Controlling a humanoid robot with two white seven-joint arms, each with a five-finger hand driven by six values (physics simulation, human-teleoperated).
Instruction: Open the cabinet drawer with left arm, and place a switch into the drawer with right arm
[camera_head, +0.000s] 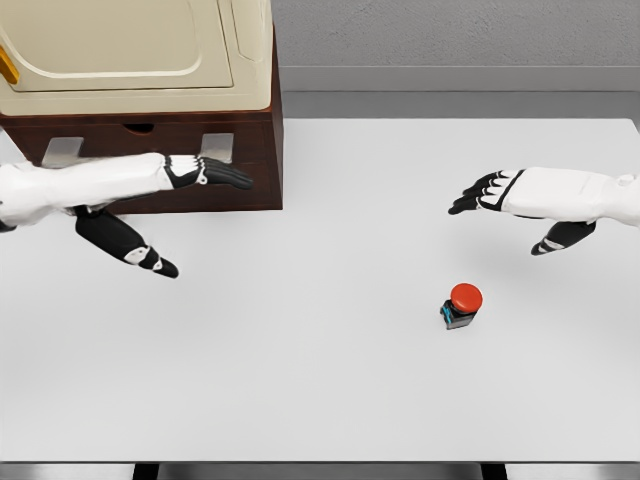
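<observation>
I see switch (461, 306) upright, red button up, on tabletop (330, 400) right of center, clear room around. Right hand (490, 192) above-right, fingers spread, empty. Left hand (205, 172) fingers extended at closed cabinet drawer (140, 140).

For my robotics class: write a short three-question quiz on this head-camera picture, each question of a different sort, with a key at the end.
1. True or false: the right hand is already grasping the switch.
2. Multiple choice: the left hand is
A. in front of the brown cabinet, fingers extended
B. resting on the switch
C. out of view
3. Fill in: the top of the switch is coloured ____.

Key
1. False. The switch stands alone on the white table, below and apart from the open right hand.
2. A. No drawer can be seen pulled out yet.
3. Red.
</observation>
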